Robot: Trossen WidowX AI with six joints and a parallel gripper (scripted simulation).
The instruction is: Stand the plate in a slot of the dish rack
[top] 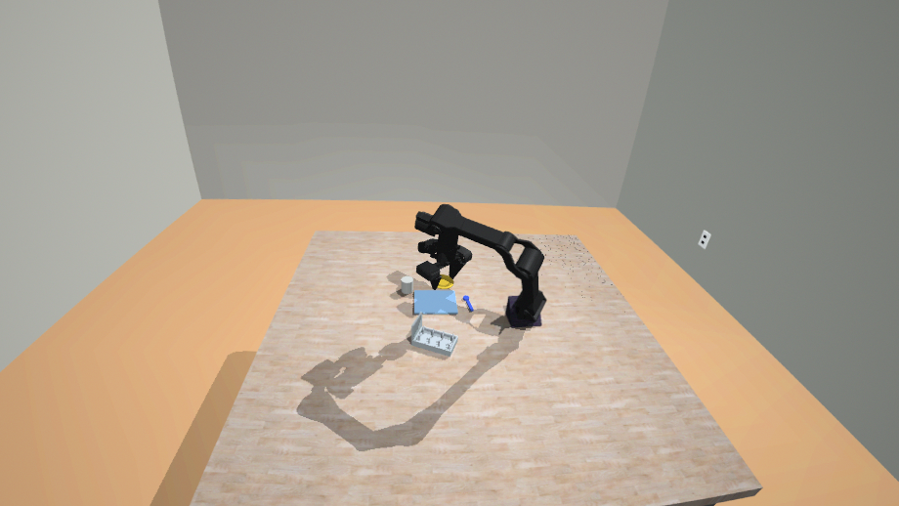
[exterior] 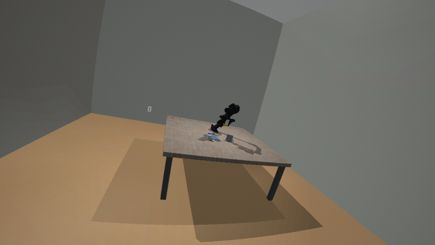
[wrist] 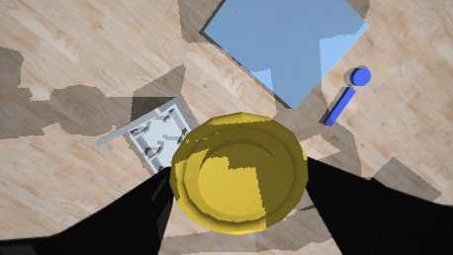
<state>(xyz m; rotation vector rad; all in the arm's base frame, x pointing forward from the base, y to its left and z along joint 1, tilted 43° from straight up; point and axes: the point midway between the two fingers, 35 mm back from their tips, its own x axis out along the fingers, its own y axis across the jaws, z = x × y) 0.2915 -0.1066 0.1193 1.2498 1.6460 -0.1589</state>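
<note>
The yellow plate (wrist: 238,172) is off the table (top: 566,401), clenched across its rim between the black jaws of the gripper (wrist: 237,190), face toward the wrist camera. In the top view it hangs above the far edge of the blue mat (top: 435,302). So the pick-up looks done; left are the carry to the dish rack (top: 433,338), turning the plate upright, seating it between the rails, letting go and pulling away. The rack sits nearer than the mat, apart from it. A white cup (top: 406,284) stands left of the mat and a blue tool (top: 467,303) right of it. All edges of the table lie well away.
</note>
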